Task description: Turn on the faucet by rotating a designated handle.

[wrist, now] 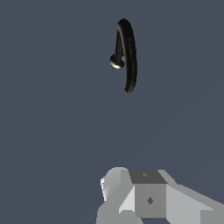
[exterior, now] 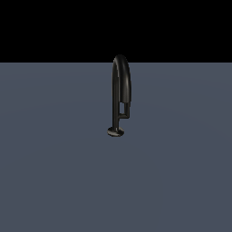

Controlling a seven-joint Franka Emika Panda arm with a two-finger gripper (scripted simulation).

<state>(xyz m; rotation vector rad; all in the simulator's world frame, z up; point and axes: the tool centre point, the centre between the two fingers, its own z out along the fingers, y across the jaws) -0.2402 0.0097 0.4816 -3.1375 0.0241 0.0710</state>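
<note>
The glossy black faucet stands on the grey floor in the middle of the exterior view, with a tall arched spout, a slim stem and a small round foot disc. The handle is a thin short rod branching off the stem low down, under the spout's end. No arm shows in the exterior view. From the wrist view I see the faucet from above, its foot disc glinting. Grey parts of my gripper fill the picture's edge, far from the faucet and touching nothing. Its fingertips are not clear.
A flat grey floor spreads all around the faucet. Beyond its far edge the background is black. No other objects show.
</note>
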